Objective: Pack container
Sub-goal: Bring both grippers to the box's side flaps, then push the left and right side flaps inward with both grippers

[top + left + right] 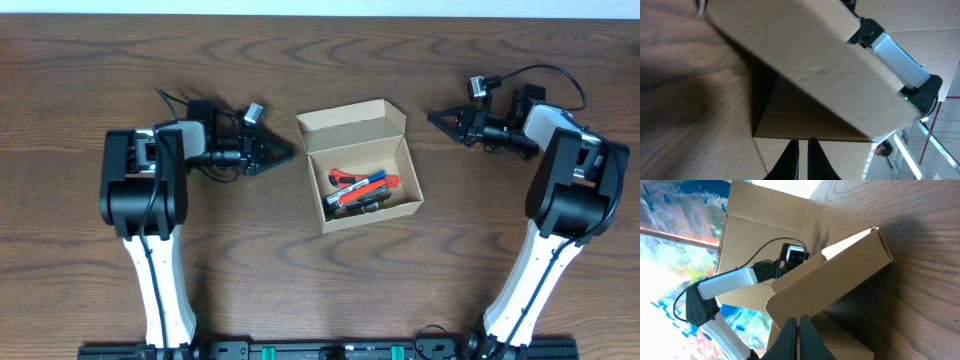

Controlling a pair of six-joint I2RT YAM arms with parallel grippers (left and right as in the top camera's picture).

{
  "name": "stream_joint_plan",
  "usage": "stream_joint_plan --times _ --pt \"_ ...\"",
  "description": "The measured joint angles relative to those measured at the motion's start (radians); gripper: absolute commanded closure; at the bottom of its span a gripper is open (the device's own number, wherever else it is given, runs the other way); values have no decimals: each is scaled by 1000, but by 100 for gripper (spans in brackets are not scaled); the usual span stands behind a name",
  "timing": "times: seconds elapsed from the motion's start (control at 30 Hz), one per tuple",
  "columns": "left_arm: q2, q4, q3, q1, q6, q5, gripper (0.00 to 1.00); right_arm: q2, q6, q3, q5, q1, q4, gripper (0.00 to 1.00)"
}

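The container (pixel 362 165), a small tan cardboard box, sits open at the table's middle with its flap lid (pixel 350 123) tilted up at the far side. Inside lie a few red, blue and black markers (pixel 362 189). My left gripper (pixel 288 153) is shut and empty, its tips just left of the box's far-left corner, pointing at it. My right gripper (pixel 434 118) is shut and empty, a short way right of the lid. The left wrist view shows the box wall (pixel 805 65) close ahead of the shut fingers (pixel 790 160). In the right wrist view the lid (pixel 835 280) rises ahead of the fingers (pixel 787 340).
Dark wood table (pixel 320 290) all around the box. The two arm bases stand at the near left (pixel 145 190) and near right (pixel 575 190). Cables trail behind each wrist.
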Motion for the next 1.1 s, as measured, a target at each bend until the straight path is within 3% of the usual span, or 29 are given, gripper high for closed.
stream_joint_plan --times 0.3,0.77,1.1 --pt "7 58 0 -50 -33 4 93 0 3 0 12 26 0 99" --pt "7 346 0 -108 -282 -5 94 0 34 0 81 55 4 99" --pt "7 431 0 -108 -392 -26 94 15 68 0 109 55 30 99"
